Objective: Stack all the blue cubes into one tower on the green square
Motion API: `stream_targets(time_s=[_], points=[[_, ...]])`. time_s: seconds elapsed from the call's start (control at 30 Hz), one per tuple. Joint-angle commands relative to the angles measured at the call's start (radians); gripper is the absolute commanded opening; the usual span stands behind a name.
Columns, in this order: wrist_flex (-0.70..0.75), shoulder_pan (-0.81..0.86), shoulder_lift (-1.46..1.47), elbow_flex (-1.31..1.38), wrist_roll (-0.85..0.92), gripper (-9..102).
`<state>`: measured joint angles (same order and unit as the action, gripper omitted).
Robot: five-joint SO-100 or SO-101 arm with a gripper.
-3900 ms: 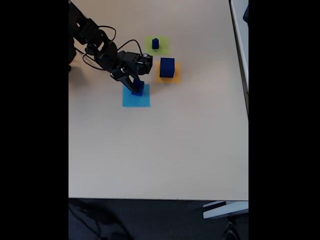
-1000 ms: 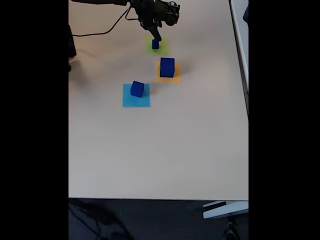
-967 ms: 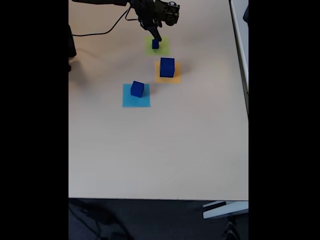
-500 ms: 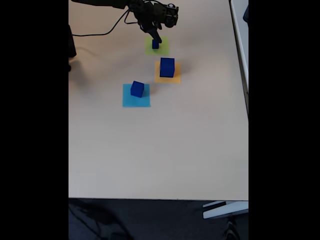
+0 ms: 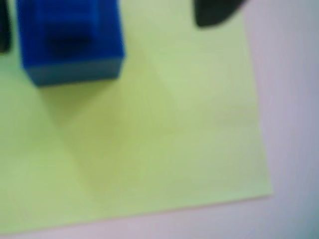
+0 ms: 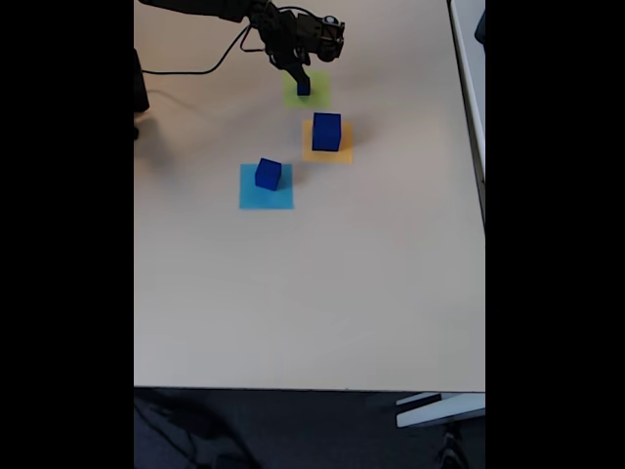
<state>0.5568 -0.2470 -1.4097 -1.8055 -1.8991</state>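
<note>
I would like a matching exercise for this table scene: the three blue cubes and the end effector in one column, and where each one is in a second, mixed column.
Things:
1. small blue cube
2. medium blue cube
3. large blue cube
4. end effector

Places:
A. on the orange-yellow square
B. at the small cube, over the far edge of the green square
C. on the green square
D. on the light blue square

Pairs: 1-C, 2-D, 3-A, 4-B
</note>
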Motion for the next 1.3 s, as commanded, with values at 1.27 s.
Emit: stream_targets(time_s=[1.27], points=[[0.071,0.041,-0.055,0.014,0.057,12]])
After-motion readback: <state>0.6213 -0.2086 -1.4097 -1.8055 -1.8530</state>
